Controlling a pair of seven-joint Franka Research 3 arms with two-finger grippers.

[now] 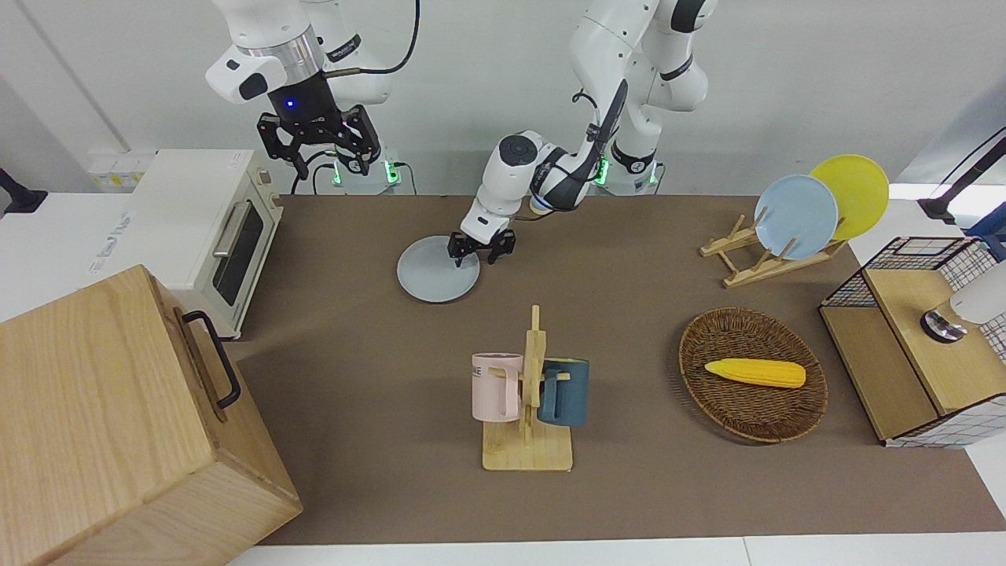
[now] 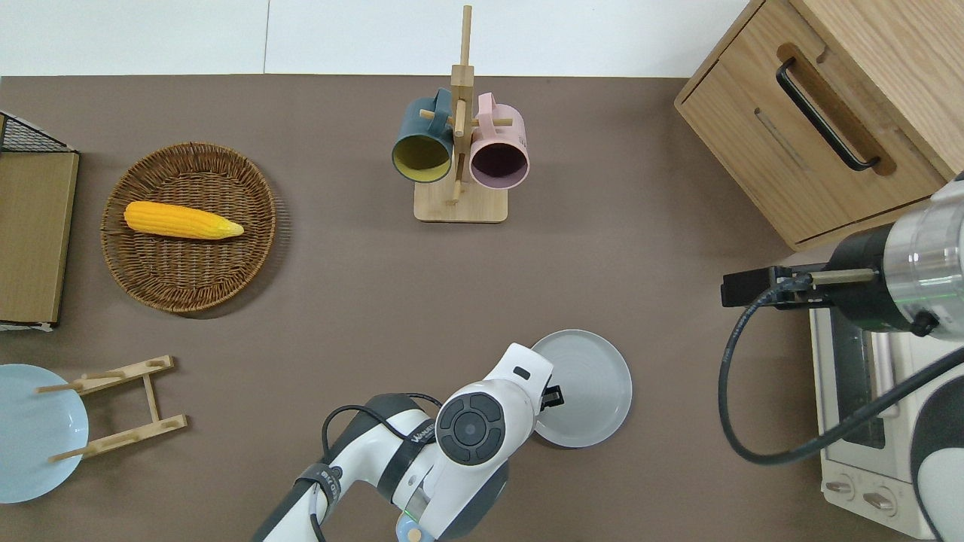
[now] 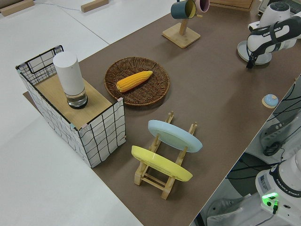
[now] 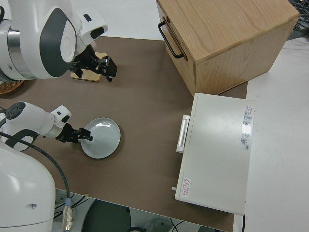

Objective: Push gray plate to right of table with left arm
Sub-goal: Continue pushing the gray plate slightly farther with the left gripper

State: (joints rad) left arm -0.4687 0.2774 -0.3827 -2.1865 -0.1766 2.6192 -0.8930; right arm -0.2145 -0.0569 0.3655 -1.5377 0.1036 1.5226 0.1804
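The plate lies flat on the table, close to the robots' edge and between the two arm bases. The left claw is down at the plate's rim, on the side toward the left arm's end. Its fingers are spread apart and hold nothing. The right arm is parked, its claw also spread and empty.

The main risk is in the contact. The rim is low and raised, so a finger set a little high could ride over it and slide across the plate instead of driving it. A push that lands off the plate's middle line could spin the plate, letting it drift toward or away from the robots and slip off the finger. Pressing down too hard could tip the rim up or drag the mat.

Toward the right arm's end stands the toaster oven. A long push could knock the plate against it. The mug rack, farther from the robots, is well apart and looks safe.

From above, the left wrist covers the claw and part of the plate. Whether a fingertip touches the rim I cannot tell. The wooden cabinet, farthest out, is cut off at the picture's edge.
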